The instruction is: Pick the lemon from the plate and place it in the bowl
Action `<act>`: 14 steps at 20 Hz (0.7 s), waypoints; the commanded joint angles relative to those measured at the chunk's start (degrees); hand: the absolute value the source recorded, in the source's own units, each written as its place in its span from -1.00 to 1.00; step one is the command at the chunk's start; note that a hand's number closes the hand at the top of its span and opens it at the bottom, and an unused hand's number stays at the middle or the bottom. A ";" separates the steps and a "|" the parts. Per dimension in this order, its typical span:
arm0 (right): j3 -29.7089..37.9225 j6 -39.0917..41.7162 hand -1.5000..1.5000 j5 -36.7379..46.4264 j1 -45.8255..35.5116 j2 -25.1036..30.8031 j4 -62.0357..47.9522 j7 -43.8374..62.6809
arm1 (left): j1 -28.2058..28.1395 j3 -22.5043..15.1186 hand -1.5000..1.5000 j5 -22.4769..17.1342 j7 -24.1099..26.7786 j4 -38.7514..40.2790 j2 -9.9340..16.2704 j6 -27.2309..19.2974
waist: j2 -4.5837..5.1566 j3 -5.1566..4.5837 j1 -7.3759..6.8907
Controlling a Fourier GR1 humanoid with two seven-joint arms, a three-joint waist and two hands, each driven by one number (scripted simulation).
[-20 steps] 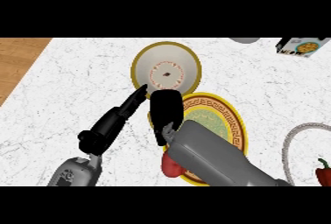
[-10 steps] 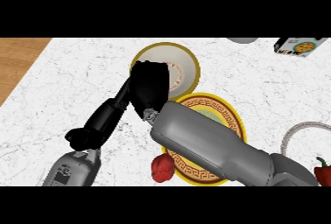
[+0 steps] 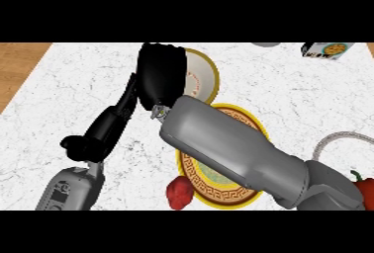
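Right hand (image 3: 162, 74): positioned over the bowl (image 3: 203, 74) in the upper centre of the frame; whether its fingers are curled or straight cannot be told. Lemon: not visible (possibly hidden under that hand). Plate (image 3: 248, 118): lower centre, largely covered by the grey forearm. Left hand (image 3: 110, 126): left of centre, fingers straight, nothing held. Advice: release is best made only once the hand is centred inside the bowl's rim.

right hand (image 3: 162, 74) covering bowl (image 3: 205, 79), bare counter (image 3: 292, 94) to the left
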State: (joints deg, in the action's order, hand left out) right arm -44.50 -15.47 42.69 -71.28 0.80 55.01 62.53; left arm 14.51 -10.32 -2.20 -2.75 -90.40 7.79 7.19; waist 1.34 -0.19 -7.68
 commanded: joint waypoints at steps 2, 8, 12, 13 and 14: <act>-1.32 -7.13 1.00 0.86 -3.31 -0.76 -6.75 8.56 | -0.10 -2.33 0.00 0.38 -1.74 3.62 -1.12 1.23 | 0.02 -0.04 1.24; -2.40 -10.01 1.00 5.12 -6.49 -0.76 -16.24 8.29 | -2.20 -2.58 0.00 0.56 -1.99 1.94 -0.86 1.21 | -0.20 0.01 1.08; -1.93 -12.16 1.00 3.83 -3.93 -0.77 -21.90 3.47 | -2.80 -4.29 0.00 1.97 -0.47 2.57 -3.02 -0.07 | 0.02 0.05 1.97; 0.96 -8.89 1.00 0.87 -5.27 -0.77 -23.83 2.60 | -3.11 -3.88 0.00 1.13 -0.73 2.01 -1.33 1.82 | 0.24 0.04 1.16; 3.04 -7.02 1.00 -3.14 -1.99 -0.77 -23.71 -1.79 | -2.67 -3.74 0.00 1.76 -1.99 1.65 -2.03 0.27 | 0.21 0.11 2.05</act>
State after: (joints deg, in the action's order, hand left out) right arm -44.82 -23.36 44.90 -75.26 0.46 35.25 60.66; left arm 12.21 -13.81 -0.78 -3.89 -88.02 5.76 7.66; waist 1.42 -0.15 -6.07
